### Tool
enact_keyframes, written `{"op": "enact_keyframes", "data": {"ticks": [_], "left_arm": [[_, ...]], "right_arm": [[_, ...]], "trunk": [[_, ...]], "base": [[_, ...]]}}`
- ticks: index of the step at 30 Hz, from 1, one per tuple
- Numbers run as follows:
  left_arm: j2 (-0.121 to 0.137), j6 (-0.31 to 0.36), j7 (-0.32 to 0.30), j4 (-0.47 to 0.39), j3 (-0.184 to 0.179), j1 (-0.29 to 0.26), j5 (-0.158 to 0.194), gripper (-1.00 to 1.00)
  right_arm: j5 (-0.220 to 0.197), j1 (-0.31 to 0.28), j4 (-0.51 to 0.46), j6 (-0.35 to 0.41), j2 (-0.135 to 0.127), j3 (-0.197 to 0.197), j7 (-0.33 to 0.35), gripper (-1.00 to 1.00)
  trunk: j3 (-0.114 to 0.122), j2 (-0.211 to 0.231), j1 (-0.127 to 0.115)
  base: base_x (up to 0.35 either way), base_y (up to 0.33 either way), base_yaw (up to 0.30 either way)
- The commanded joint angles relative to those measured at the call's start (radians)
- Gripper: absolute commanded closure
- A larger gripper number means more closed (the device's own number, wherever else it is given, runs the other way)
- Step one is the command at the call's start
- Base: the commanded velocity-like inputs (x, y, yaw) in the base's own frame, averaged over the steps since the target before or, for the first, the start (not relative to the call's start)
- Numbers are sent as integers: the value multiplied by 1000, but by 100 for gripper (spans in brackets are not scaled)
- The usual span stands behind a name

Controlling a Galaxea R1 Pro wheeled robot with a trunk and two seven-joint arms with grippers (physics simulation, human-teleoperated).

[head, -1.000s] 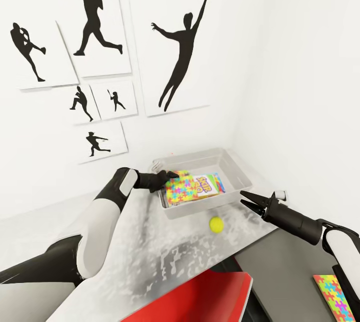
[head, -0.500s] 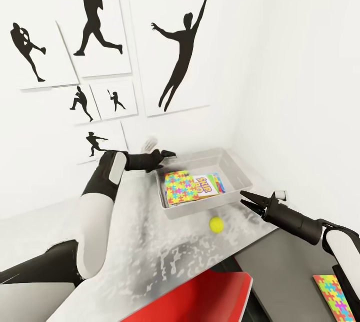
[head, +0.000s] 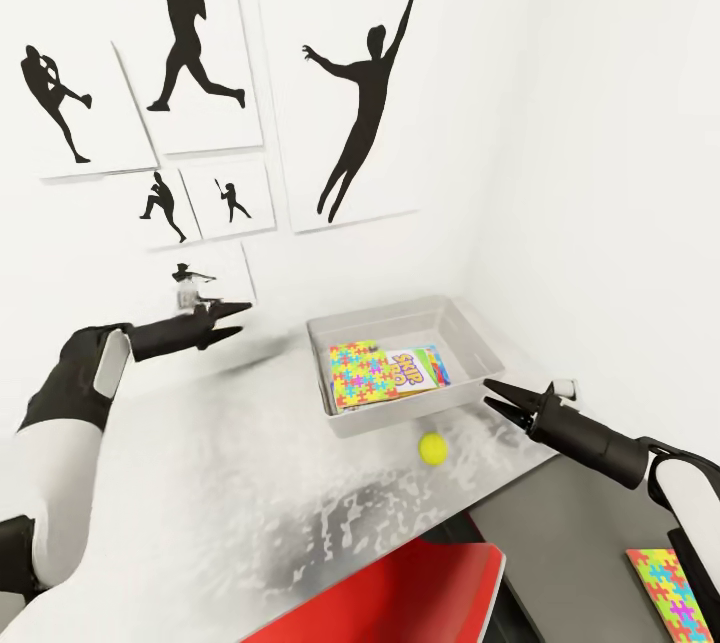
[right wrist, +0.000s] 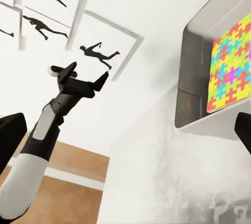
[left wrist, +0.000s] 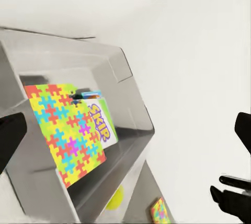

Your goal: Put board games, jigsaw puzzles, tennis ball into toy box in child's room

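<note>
The light-grey toy box [head: 392,417] stands at the table's [head: 290,483] far right corner. Inside it lie a jigsaw puzzle [head: 357,373] and a small white board game [head: 418,369], side by side. The yellow tennis ball [head: 432,448] rests on the table just in front of the box. A second jigsaw puzzle [head: 668,591] lies on the lower dark cabinet at the right. My left gripper [head: 243,317] hangs open and empty well left of the box. My right gripper [head: 488,393] is open, right of the box and the ball. The left wrist view looks into the toy box [left wrist: 125,67].
White walls with black sports-silhouette posters [head: 350,83] close in behind and to the right of the table. A red chair [head: 410,588] stands at the table's near edge. The lower dark cabinet [head: 570,543] adjoins the table at the right.
My left gripper let go of the jigsaw puzzle in the toy box, rose and pulled back to the left. The right arm has barely moved.
</note>
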Motion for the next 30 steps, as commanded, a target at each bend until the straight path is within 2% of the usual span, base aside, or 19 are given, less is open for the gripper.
{"op": "enact_keyframes", "data": {"ticks": [1,2,3,4,6,7,9,13,17,19,22,30], "left_arm": [[22,4,-41,0,2,21,-2,-100],[61,2,-107,0,3,65,-3,-100],[78,0,-139,0,3,87,-3,-100],[107,-5,-198,0,6,132,-5,-100],[132,-16,-248,0,8,178,-6,-100],[150,-38,-289,0,9,222,-6,-100],[166,-86,-334,0,11,277,-4,-100],[178,-155,-376,1,13,338,-2,-100],[187,-181,-416,1,28,367,-2,-100],[193,-187,-447,2,34,373,-6,-100],[196,-191,-462,2,37,376,-8,-100],[202,-196,-474,2,40,377,-9,-100]], "right_arm": [[6,-1,0,4,0,-1,7,-100],[6,-1,0,4,0,-2,7,-100],[6,-1,0,4,0,-2,7,-100],[6,-1,0,4,0,-2,7,-100],[6,-1,0,4,0,-2,7,-100],[5,-1,0,4,1,-2,7,-100],[5,-1,0,4,2,-2,7,-100],[5,-1,0,3,6,-1,7,-100],[5,-1,0,1,9,3,7,-100],[5,-1,0,0,10,5,7,-100],[5,-1,0,-3,11,8,6,-100],[5,-1,0,-6,13,14,1,-100]], "trunk": [[-2,-2,1],[-2,-2,1],[-1,-2,1],[-1,-2,1],[1,-2,1],[2,-2,1],[4,-2,1],[9,-2,1],[14,-2,1],[16,-2,1],[20,-2,1],[30,-2,1]], "base": [[0,0,0],[0,0,-21],[0,0,-45],[0,0,-93],[0,0,-118],[0,0,-147],[0,0,-160],[-1,0,-174],[-50,0,-182],[-125,0,-189],[-145,0,-196],[-62,0,-212]]}}
